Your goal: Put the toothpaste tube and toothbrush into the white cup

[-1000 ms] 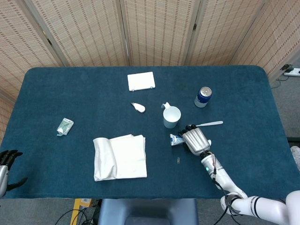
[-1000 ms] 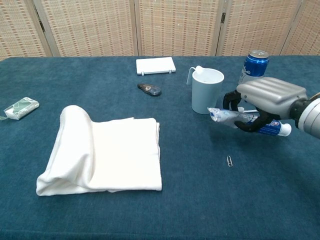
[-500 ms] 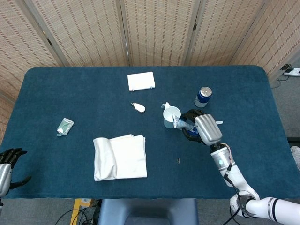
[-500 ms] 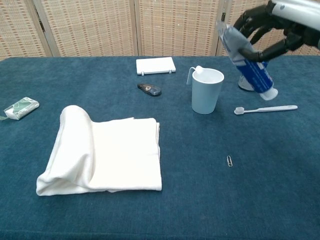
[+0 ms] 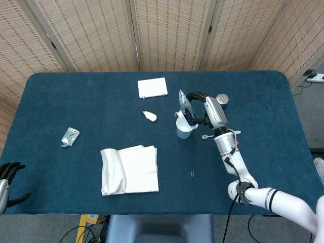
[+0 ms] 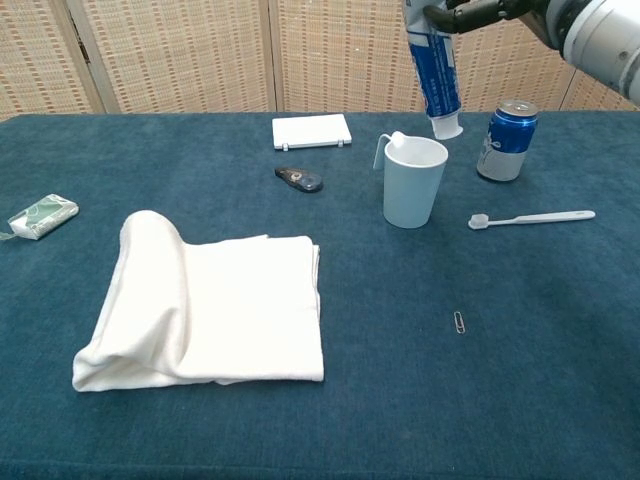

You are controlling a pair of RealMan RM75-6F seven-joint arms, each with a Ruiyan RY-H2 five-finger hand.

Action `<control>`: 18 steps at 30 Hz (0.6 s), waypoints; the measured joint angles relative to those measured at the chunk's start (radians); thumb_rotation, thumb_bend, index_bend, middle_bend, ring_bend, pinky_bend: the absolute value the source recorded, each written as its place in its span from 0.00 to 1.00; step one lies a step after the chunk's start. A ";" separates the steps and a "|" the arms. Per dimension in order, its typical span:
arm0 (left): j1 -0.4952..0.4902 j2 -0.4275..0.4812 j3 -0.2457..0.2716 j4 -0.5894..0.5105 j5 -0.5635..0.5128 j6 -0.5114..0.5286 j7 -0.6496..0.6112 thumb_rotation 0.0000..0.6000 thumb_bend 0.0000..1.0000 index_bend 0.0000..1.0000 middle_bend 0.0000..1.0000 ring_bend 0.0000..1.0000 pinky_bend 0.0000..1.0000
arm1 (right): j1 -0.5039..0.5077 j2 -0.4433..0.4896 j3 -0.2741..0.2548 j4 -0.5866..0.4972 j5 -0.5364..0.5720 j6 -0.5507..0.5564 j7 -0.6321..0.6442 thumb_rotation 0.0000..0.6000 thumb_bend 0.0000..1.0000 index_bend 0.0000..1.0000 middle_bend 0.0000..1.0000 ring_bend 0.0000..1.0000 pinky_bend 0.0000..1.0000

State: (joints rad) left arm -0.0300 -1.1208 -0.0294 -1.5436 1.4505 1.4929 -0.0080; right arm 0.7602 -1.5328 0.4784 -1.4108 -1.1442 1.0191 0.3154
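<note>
Head view: the right hand [image 5: 205, 109] grips the blue-and-white toothpaste tube [image 5: 185, 109] above the white plastic cup [image 5: 185, 127]; the left hand [image 5: 7, 174] hangs off the table's edge, fingers apart, holding nothing.

Chest view: the tube [image 6: 436, 68] hangs cap-down just over the cup [image 6: 412, 183]; the white toothbrush [image 6: 530, 217] lies on the blue cloth to its right.

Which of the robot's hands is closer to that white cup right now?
The right. The right hand holds the toothpaste tube cap-down just above the white cup. The left hand hangs at the table's near left corner, far from the cup.
</note>
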 measured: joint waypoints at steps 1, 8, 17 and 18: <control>0.001 0.000 0.001 0.000 -0.002 -0.001 -0.001 1.00 0.19 0.27 0.22 0.15 0.19 | 0.009 -0.012 0.004 0.021 0.007 -0.006 0.005 1.00 0.41 0.61 0.57 0.31 0.32; 0.008 0.001 0.006 0.004 -0.008 -0.007 -0.001 1.00 0.19 0.27 0.22 0.15 0.19 | 0.070 -0.102 0.013 0.185 0.013 -0.044 0.083 1.00 0.39 0.61 0.57 0.31 0.32; 0.009 0.007 0.012 0.000 -0.005 -0.016 -0.011 1.00 0.19 0.27 0.22 0.15 0.19 | 0.102 -0.200 -0.009 0.355 -0.052 -0.058 0.295 1.00 0.36 0.62 0.57 0.31 0.32; 0.009 0.008 0.013 -0.002 -0.006 -0.020 -0.013 1.00 0.19 0.26 0.22 0.15 0.19 | 0.103 -0.209 -0.016 0.370 -0.062 -0.055 0.312 1.00 0.36 0.62 0.56 0.31 0.32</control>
State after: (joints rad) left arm -0.0211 -1.1126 -0.0168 -1.5454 1.4448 1.4731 -0.0206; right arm 0.8632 -1.7415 0.4628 -1.0409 -1.2067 0.9641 0.6277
